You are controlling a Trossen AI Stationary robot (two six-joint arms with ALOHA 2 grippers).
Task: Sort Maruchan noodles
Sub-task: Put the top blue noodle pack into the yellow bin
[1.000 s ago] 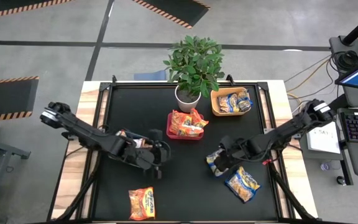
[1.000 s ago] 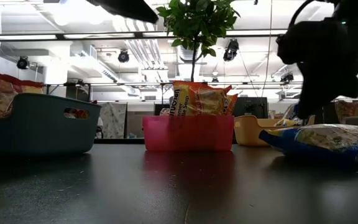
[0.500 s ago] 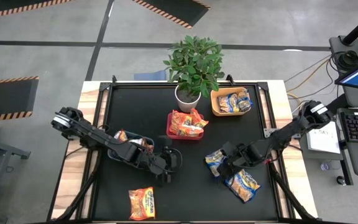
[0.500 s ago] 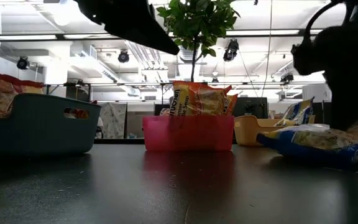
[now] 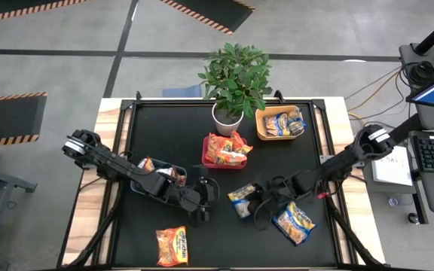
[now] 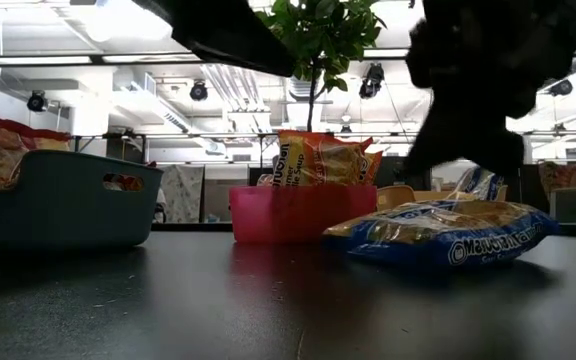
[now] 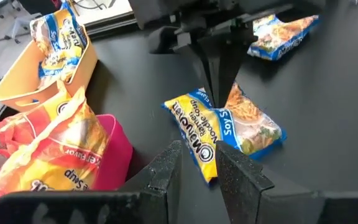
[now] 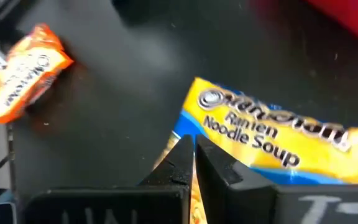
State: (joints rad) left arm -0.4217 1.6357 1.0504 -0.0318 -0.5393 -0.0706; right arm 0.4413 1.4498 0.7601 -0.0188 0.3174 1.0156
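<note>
Left gripper (image 5: pixel 204 203) part open, empty, left of mid-table; blue packet (image 5: pixel 242 200) just to its right, long axis toward the near edge; right gripper (image 5: pixel 258 203) closed, touching that packet's right end, nearer

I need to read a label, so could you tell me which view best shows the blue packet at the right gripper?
The left wrist view: the blue packet lies whole there, label facing the camera. The right wrist view crops it, the low view shows it edge-on, and the high view shows it small.
</note>
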